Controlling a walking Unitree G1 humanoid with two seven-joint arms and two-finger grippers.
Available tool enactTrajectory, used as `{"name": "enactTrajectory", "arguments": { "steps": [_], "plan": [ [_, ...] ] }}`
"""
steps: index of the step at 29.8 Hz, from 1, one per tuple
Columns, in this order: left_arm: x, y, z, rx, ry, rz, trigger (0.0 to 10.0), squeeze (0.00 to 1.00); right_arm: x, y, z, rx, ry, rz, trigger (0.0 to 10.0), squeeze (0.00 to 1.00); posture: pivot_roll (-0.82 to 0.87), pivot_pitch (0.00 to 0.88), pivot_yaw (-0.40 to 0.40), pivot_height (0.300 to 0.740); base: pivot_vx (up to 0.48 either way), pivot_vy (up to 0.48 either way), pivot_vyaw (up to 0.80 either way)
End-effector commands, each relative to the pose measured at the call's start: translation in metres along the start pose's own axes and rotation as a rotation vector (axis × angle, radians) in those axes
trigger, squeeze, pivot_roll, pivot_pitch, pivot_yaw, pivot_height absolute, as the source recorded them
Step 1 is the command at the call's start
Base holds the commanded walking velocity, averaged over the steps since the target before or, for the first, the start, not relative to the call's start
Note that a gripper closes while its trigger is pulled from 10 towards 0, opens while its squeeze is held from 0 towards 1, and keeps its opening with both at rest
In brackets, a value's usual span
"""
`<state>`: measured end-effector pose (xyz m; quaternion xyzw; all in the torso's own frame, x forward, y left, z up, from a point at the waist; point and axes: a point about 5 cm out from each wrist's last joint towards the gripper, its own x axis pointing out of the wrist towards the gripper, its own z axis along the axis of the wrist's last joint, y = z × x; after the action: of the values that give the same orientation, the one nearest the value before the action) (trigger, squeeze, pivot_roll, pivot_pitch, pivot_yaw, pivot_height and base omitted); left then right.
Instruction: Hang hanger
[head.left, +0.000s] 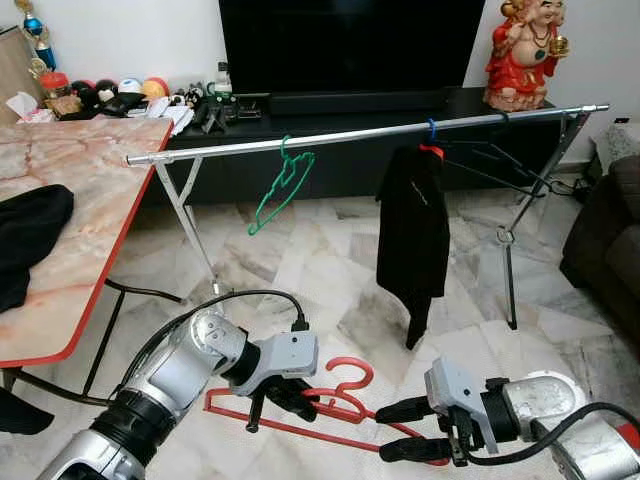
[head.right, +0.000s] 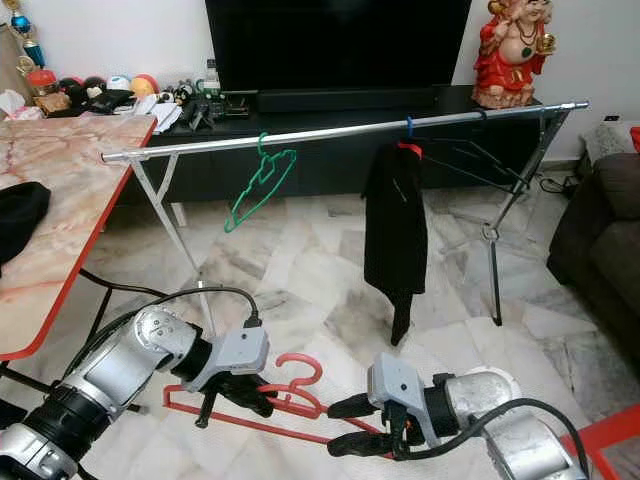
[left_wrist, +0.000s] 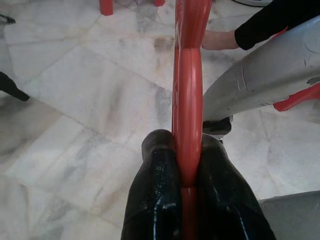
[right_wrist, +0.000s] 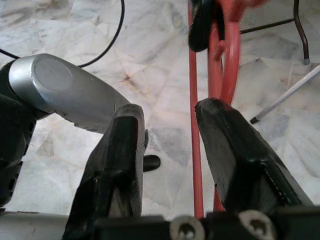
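Note:
A red hanger (head.left: 345, 375) hangs low over the marble floor, and my left gripper (head.left: 285, 395) is shut on it just below the hook. In the left wrist view both fingers (left_wrist: 155, 190) press on the red hanger (left_wrist: 187, 100). My right gripper (head.left: 400, 430) is open at the hanger's right end, with the red bars (right_wrist: 227, 55) between its fingers (right_wrist: 125, 150). Ahead stands a silver clothes rail (head.left: 360, 132). It carries a green hanger (head.left: 280, 190) and a black garment (head.left: 412, 230).
A marble table with a red edge (head.left: 90, 200) stands on my left, with a black cloth (head.left: 25, 235) on it. A dark sofa (head.left: 610, 240) is at the right. Behind the rail is a TV console (head.left: 340, 100). A person's bare foot is on the floor.

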<state>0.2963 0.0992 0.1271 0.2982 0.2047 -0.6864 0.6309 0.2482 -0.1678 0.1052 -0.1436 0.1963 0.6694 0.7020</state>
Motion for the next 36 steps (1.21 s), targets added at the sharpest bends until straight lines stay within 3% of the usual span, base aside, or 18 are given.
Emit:
{"name": "enactTrajectory", "arguments": {
  "steps": [1,11,22,27,36],
  "plan": [
    [-0.002,0.002,0.015,0.054,-0.006,-0.018,10.0,0.0,0.002,-0.001,0.004,-0.032,-0.017,0.012,10.0,0.0,-0.01,0.035,0.002,0.74,0.0,0.0,0.0],
    [0.004,-0.003,0.037,0.129,-0.016,-0.068,10.0,0.0,0.016,-0.009,0.005,-0.084,-0.031,-0.028,10.0,0.0,-0.01,0.038,0.013,0.74,0.0,0.0,0.0],
    [0.005,-0.006,0.04,0.14,-0.009,-0.08,10.0,0.0,0.027,-0.02,0.002,-0.124,-0.031,-0.144,10.0,0.0,0.0,0.04,0.02,0.74,0.0,0.0,0.0],
    [0.004,-0.005,0.036,0.113,-0.008,-0.079,10.0,0.0,0.01,-0.015,0.009,-0.084,-0.095,-0.105,10.0,0.0,-0.01,0.04,0.02,0.74,0.0,0.0,0.0],
    [-0.004,-0.003,0.02,0.077,0.06,-0.02,10.0,0.0,-0.008,0.008,0.004,-0.057,-0.046,0.018,10.0,0.0,-0.03,0.04,0.011,0.74,0.0,0.0,0.0]
  ]
}}
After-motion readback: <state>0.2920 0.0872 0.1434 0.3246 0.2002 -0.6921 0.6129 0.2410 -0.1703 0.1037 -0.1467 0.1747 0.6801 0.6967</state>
